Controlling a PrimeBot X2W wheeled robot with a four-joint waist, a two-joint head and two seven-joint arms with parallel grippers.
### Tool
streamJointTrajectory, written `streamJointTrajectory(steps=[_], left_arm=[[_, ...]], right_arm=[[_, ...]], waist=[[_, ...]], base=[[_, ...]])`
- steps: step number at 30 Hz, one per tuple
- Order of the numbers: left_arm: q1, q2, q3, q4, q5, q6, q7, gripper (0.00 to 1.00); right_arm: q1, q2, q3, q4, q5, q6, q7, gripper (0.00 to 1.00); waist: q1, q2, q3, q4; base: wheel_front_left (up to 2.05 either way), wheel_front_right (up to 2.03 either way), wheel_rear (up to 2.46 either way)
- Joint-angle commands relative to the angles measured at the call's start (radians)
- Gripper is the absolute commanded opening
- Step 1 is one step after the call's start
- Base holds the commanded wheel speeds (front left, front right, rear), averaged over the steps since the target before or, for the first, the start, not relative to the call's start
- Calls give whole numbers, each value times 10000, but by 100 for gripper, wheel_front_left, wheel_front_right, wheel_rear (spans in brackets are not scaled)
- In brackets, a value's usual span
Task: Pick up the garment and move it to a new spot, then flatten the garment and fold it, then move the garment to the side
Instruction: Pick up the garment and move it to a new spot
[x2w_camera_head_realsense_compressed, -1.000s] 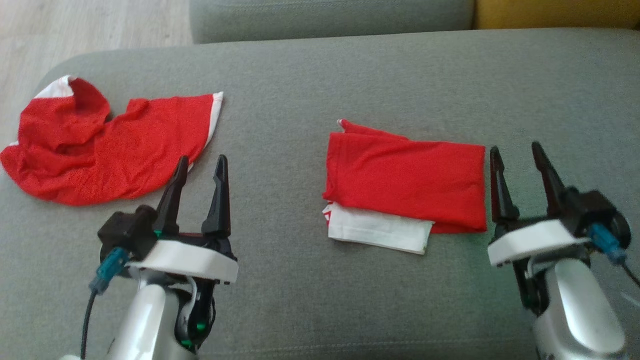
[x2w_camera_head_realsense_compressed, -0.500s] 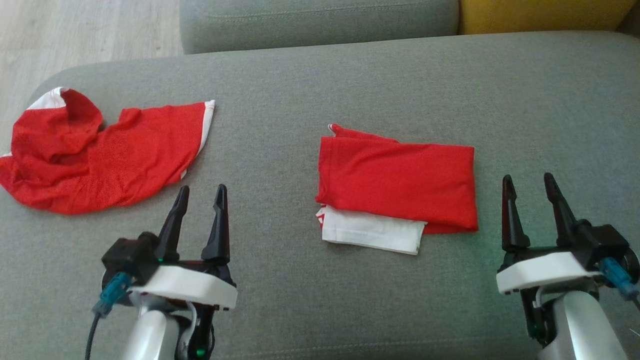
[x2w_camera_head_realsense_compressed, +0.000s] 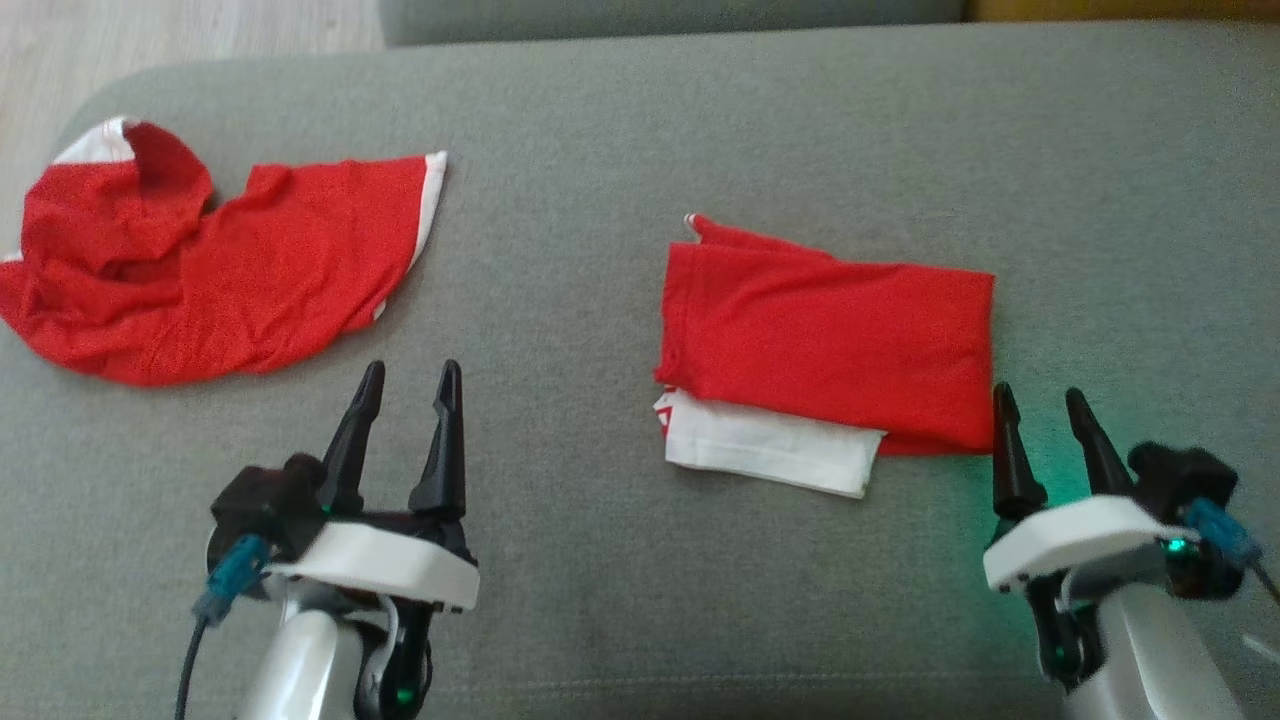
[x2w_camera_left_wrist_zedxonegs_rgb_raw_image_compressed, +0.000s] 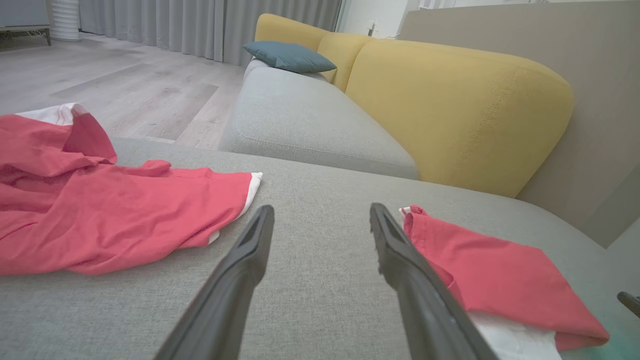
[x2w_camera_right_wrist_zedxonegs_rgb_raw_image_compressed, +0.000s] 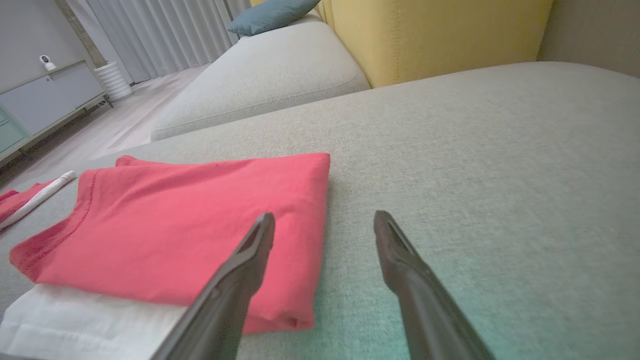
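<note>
Our left tool (x2w_camera_head_realsense_compressed: 412, 368) and right tool (x2w_camera_head_realsense_compressed: 1036, 392) both stand open and empty above the grey sofa cushion (x2w_camera_head_realsense_compressed: 700, 120). The folded red garment (x2w_camera_head_realsense_compressed: 830, 345), white showing at its near edge, lies at ten o'clock just beside the right tool. We see a crumpled red garment (x2w_camera_head_realsense_compressed: 200, 270) at ten o'clock from the left tool.

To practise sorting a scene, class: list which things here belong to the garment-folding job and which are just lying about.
Job: folded red garment, right hand, left hand.
Lying about, it seems: crumpled red shirt, teal pillow, yellow backrest.
</note>
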Motion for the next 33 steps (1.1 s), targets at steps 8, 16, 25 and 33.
streamJointTrajectory(steps=[8,16,25,33], left_arm=[[-985,77,253,-191,163,-139,-53,100],[-1254,77,548,-229,238,-216,-53,100],[-1508,77,626,-274,297,-243,-53,100],[-1544,77,718,-295,318,-306,-53,100]], right_arm=[[-1624,-25,73,1447,487,65,63,100],[-2462,-24,65,2523,288,65,56,100],[-3209,-90,52,2652,-1013,65,-155,0],[-3932,-1519,333,2367,-2159,65,-26,0]], waist=[[0,-1,904,624],[0,-1,1349,721],[0,-1,1526,354],[0,-1,1448,-89]], base=[[0,0,0],[0,0,0],[0,0,0],[0,0,0]])
